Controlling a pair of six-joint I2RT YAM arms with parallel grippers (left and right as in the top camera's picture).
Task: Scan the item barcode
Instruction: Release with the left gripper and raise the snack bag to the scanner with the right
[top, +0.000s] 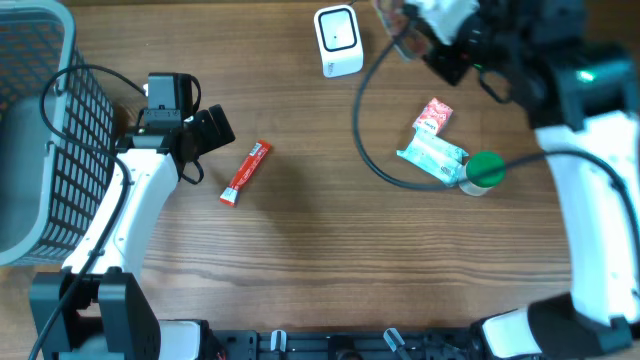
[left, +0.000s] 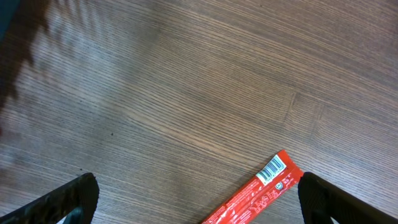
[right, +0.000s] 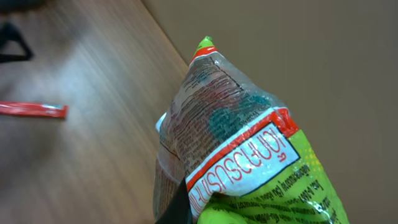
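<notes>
The snack bag (top: 402, 30) hangs beside the scanner (top: 338, 40).

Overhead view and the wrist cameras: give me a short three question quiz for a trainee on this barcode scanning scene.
1. True or false: the left gripper stands open, and the red stick packet lies loose on the table.
2. What does the right gripper hold? A: a snack bag. B: the red stick packet. C: nothing.
3. On which of the robot's sides does the wire basket stand?
Key: 1 true; 2 A; 3 its left.
</notes>
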